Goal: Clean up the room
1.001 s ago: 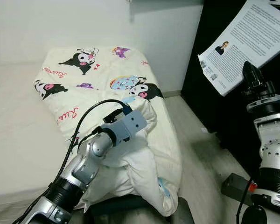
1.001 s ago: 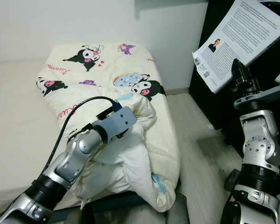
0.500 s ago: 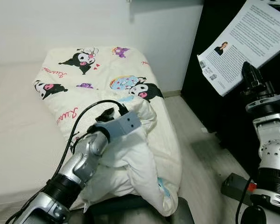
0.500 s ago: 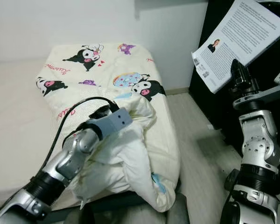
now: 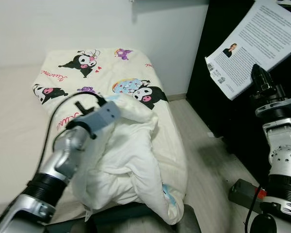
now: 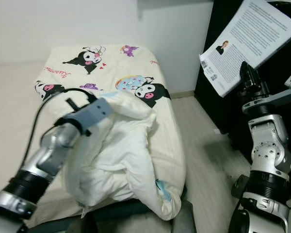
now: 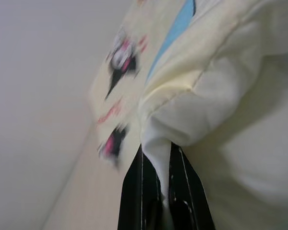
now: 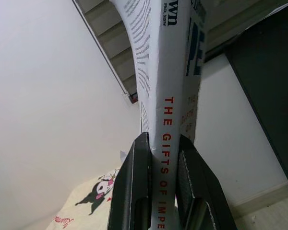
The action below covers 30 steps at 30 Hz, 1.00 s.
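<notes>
While my head camera looks down across the bed [image 5: 9, 145], I have the left gripper [image 7: 156, 191] clamped on a fold of the cream duvet [image 5: 131, 145]; in the left wrist view the two black fingers [image 7: 132, 191] pinch a white hem of the fabric between them. The left arm reaches in from about 7 o'clock, its grey wrist block sitting near the middle of the frame, and the lifted cloth bunches up in a big crumpled mound just past it, toward 5 o'clock. The duvet's printed side, with black-and-white cartoon characters and pink script, lies flat from the centre up toward 11 o'clock, ending close to the white wall [image 5: 87, 24]. Its lower corner hangs over the bed's edge above the pale wood floor [image 5: 203, 160].

At 2 o'clock my right gripper [image 8: 158, 187] is raised high, closed on a white paperback book [image 6: 247, 41]. The right wrist view shows both fingers squeezing the spine, where I can read red letters "THE GIFTS OF IMPE". The back cover, with dense text and a small portrait photo, faces my head camera and tilts up to the right, in front of a black cabinet [image 5: 218, 107]. Near 4 o'clock, on the floor beside the right arm, sits a small dark grey box [image 5: 242, 193] with a red part on it.
</notes>
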Available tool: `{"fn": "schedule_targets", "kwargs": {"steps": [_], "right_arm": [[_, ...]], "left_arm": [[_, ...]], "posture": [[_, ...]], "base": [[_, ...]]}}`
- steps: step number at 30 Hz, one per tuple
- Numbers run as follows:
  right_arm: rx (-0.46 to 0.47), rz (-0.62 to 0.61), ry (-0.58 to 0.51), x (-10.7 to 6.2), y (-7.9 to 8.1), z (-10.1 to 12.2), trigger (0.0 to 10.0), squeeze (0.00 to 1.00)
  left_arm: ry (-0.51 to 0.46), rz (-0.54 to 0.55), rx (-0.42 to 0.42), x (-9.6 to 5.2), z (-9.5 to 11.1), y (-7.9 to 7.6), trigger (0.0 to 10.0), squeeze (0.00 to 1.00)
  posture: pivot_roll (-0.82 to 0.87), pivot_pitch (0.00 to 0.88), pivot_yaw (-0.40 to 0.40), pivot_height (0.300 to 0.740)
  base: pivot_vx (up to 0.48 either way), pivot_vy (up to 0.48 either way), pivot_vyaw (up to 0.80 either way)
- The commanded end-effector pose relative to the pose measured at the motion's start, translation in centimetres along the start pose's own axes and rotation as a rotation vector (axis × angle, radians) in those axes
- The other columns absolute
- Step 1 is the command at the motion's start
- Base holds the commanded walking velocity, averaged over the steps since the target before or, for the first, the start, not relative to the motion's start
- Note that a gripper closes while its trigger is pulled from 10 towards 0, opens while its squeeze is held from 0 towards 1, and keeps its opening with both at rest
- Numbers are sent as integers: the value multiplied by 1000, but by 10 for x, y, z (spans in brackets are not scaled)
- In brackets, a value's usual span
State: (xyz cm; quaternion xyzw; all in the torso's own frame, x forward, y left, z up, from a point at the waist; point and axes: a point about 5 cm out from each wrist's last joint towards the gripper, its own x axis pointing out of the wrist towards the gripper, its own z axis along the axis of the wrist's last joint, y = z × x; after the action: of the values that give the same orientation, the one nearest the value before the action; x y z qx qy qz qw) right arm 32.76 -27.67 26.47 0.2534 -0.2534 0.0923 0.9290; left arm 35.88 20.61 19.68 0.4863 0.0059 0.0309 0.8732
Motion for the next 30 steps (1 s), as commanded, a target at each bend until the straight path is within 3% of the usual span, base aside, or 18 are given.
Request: {"fn": "schedule_targets", "kwargs": {"steps": [1, 2, 4, 5, 8, 10, 12, 14, 15, 17, 19, 20, 23, 24, 25, 27, 28, 30], "right_arm": [[-7, 41, -59, 5, 7, 11, 0, 0], [-7, 41, -59, 5, 7, 11, 0, 0], [-2, 42, -54, 5, 7, 9, 0, 0], [-2, 42, -54, 5, 7, 9, 0, 0], [13, 51, -38, 8, 10, 3, 0, 0], [14, 52, -36, 8, 10, 3, 0, 0], [21, 57, -28, 10, 10, 1, 0, 0], [21, 57, -28, 10, 10, 1, 0, 0], [27, 63, -20, 11, 11, 0, 0, 0], [27, 63, -20, 11, 11, 0, 0, 0], [38, 73, -6, 14, 13, -5, 0, 0], [38, 73, -6, 14, 13, -5, 0, 0], [56, 84, 13, 16, 15, -12, 0, 0], [56, 84, 13, 16, 15, -12, 0, 0], [61, 87, 19, 17, 15, -13, 0, 0], [65, 91, 26, 17, 16, -15, 0, 0], [68, 95, 31, 17, 16, -16, 0, 0], [68, 95, 31, 17, 16, -16, 0, 0]], "left_arm": [[96, 87, -27, 0, -20, 25, 0, 0], [96, 87, -27, 0, -20, 25, 0, 0], [237, 199, -134, -14, -53, 58, 0, 0], [237, 199, -134, -14, -53, 58, 0, 0], [366, 344, -200, -44, -90, 82, 0, 0], [380, 360, -200, -48, -94, 85, 0, 0], [409, 385, -11, -69, -100, 92, 0, 0], [409, 385, -11, -69, -100, 92, 0, 0], [459, 374, 108, -89, -108, 92, 0, 0], [459, 374, 108, -89, -108, 92, 0, 0], [555, 301, 130, -119, -126, 79, 0, 0], [555, 301, 130, -119, -126, 79, 0, 0], [681, 225, 132, -165, -145, 63, 0, 0], [681, 225, 132, -165, -145, 63, 0, 0], [716, 206, 135, -178, -149, 61, 0, 0], [748, 189, 144, -189, -153, 59, 0, 0], [771, 175, 151, -198, -154, 57, 824, 0], [771, 175, 151, -198, -154, 57, 824, 0]], "posture": [[-97, 28, -15, 475], [-97, 28, -15, 475], [-80, 35, -22, 475], [-80, 35, -22, 475], [-66, 40, -34, 475], [-66, 40, -34, 475], [-45, 48, -49, 475], [-45, 48, -49, 475], [-33, 52, -56, 475], [-33, 52, -56, 475], [-6, 62, -67, 475], [-6, 62, -67, 475], [12, 69, -73, 475], [12, 69, -73, 475], [22, 74, -82, 475], [34, 77, -91, 475], [37, 78, -96, 475], [37, 78, -96, 475]], "base": [[0, 0, 0], [0, 0, 0], [0, 0, 0], [0, 0, 0], [0, 0, 0], [0, 0, 0], [0, 0, 0], [0, 0, 0], [0, 0, 0], [0, 0, 0], [0, 0, 0], [0, 0, 0], [0, 0, 0], [0, 0, 0], [0, 0, 0], [0, 0, 0], [0, 0, 0], [0, 0, 0]]}}
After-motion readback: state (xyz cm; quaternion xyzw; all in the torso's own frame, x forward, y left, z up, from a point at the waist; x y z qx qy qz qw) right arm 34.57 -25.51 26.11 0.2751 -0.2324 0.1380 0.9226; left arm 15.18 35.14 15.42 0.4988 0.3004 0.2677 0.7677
